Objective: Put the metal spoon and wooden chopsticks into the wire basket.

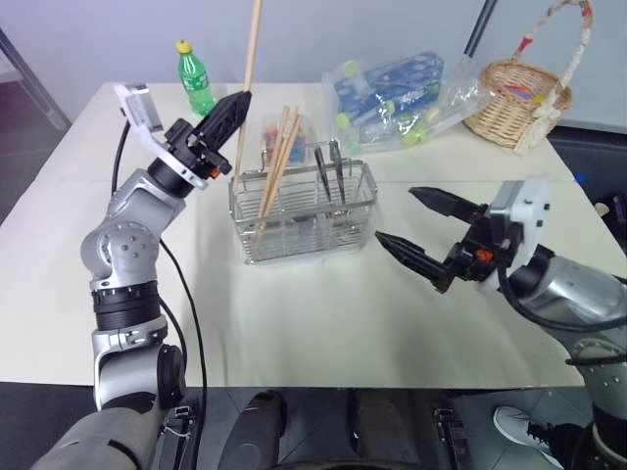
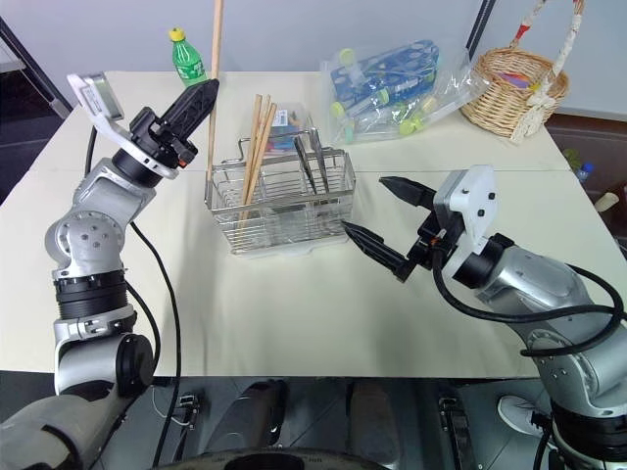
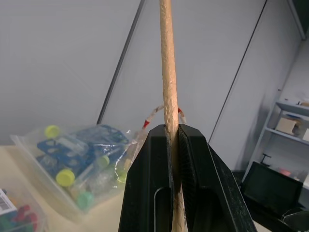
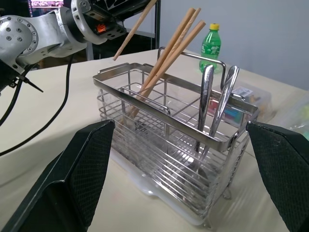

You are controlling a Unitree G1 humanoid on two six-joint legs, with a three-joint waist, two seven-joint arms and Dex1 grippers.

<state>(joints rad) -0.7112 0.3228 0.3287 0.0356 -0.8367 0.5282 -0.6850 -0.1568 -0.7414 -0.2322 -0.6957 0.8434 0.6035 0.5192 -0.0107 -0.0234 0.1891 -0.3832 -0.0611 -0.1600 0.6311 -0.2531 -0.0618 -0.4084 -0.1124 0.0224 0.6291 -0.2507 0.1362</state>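
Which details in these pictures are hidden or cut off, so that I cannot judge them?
- Held chopstick: its top end is cut off by the upper edge in both eye views.
- Same chopstick in the left claw: its gripped part is partly hidden behind the fingers.
- Wire basket: its floor is hidden by the wires in the right wrist view.

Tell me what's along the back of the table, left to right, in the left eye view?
Green bottle → bag of colourful bits → wicker basket.
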